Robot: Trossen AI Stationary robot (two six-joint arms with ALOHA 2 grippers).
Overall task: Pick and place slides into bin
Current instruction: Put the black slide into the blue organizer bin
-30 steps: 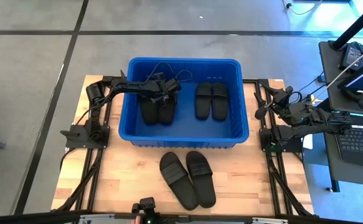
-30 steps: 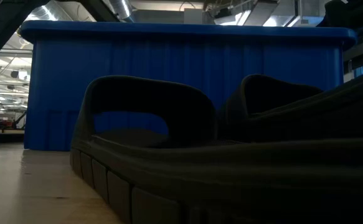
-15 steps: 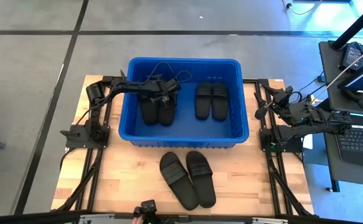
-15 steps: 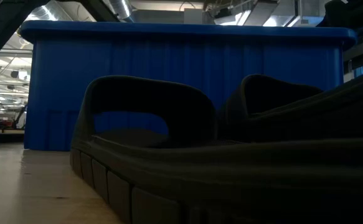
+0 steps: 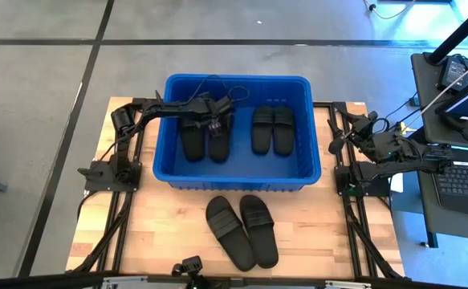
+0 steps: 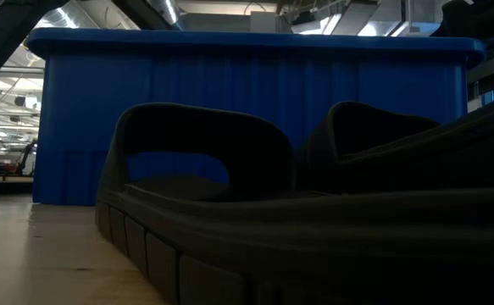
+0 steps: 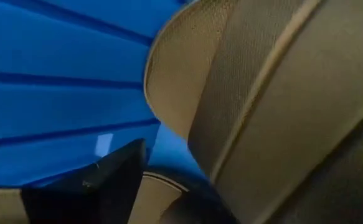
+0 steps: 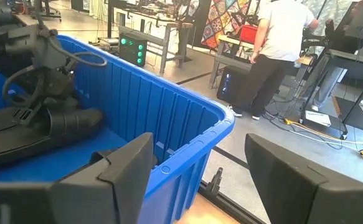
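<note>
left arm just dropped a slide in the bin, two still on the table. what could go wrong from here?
1. The left gripper sits low in the bin, right over the left pair of slides; lifting out, it may snag a strap or drag one along.
2. The two slides on the table lie touching at the heels, so grabbing one could shove the other.
3. The right gripper is open beside the bin's rim; a careless reach may clip it.

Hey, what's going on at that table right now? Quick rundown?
Left gripper open, low inside the blue bin over two slides. Right gripper open, parked beside the bin. Two more slides binned; last pair waiting on the table.
</note>
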